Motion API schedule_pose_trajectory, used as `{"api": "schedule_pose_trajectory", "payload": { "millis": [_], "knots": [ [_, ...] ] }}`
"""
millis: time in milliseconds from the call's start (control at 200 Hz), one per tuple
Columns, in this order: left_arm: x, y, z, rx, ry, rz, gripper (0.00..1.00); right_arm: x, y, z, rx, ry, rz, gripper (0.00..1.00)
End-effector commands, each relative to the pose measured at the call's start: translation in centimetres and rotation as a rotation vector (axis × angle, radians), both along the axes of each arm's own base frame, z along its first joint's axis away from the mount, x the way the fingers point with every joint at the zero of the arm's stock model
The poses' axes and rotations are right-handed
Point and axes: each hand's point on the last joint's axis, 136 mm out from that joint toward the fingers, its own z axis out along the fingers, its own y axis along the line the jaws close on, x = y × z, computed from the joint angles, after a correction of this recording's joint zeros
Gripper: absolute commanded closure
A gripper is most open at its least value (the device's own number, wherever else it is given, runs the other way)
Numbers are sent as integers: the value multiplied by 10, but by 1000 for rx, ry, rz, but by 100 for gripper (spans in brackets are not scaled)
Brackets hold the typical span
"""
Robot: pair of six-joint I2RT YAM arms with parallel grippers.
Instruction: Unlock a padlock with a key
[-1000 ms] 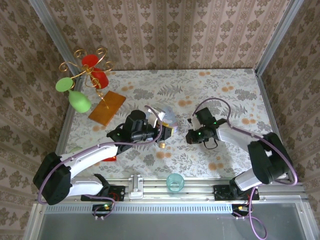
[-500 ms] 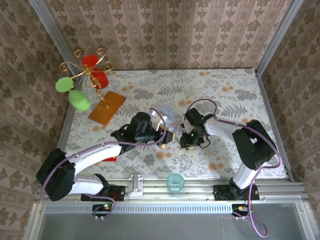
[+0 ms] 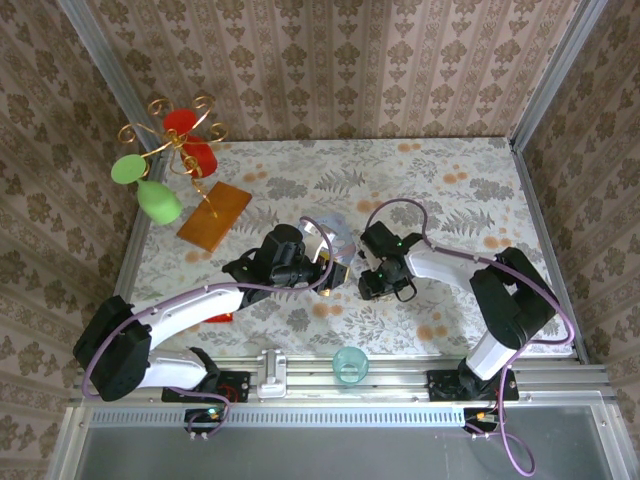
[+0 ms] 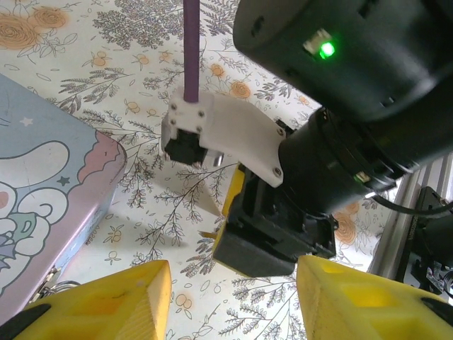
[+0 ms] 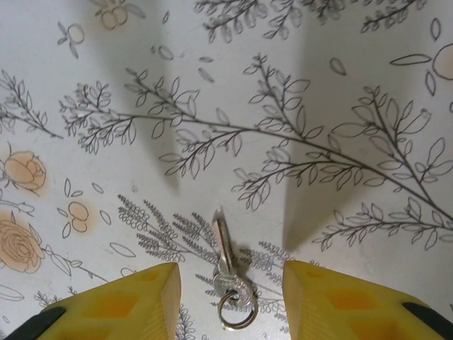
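We note white tablecloth [image 5: 212, 85], grey leaf sprigs, orange roses. Silver key [image 5: 225, 273]. Pale blue tin [image 4: 42, 205], pink edge, cartoon print. Beige damask wallpaper [image 3: 330, 60]. Teal cup [image 3: 350, 364]. We also note green glass [image 3: 158, 203], red glass [image 3: 200, 157], amber-brown tray [image 3: 200, 228].

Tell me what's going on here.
Two robot arms are at the start of an unlocking job. The right gripper hangs open over the key, which lies flat on the floral table. Its jaws stand either side of the key without touching it. The left gripper, also open and empty, waits close by next to the pale blue tin. Nothing is held yet; the key has not been picked up.
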Motion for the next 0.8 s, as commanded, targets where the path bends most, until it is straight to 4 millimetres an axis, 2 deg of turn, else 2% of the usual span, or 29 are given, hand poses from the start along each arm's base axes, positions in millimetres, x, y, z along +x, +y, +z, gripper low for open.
{"api": "schedule_pose_trajectory", "payload": {
  "millis": [0,210,435,490,530,650,795],
  "knots": [
    [1,-2,6,10,-30,-12,50,-3,-22,-2,-146,-23,-30,56],
    [-1,-1,5,15,-27,-13,50,-14,-18,-9,-173,-14,-3,56],
    [0,-2,5,14,-26,-7,50,-23,0,-14,-76,-2,15,63],
    [-1,-2,4,16,-25,-9,50,-28,-2,-18,-75,19,4,64],
    [-1,-1,4,18,-25,-8,50,-24,1,-19,-62,4,-5,64],
    [-1,-1,3,19,-26,-5,49,-26,-8,-24,-99,5,-12,66],
    [0,-2,2,20,-21,-6,49,-26,-1,-25,-63,-10,8,72]
  ]
}}
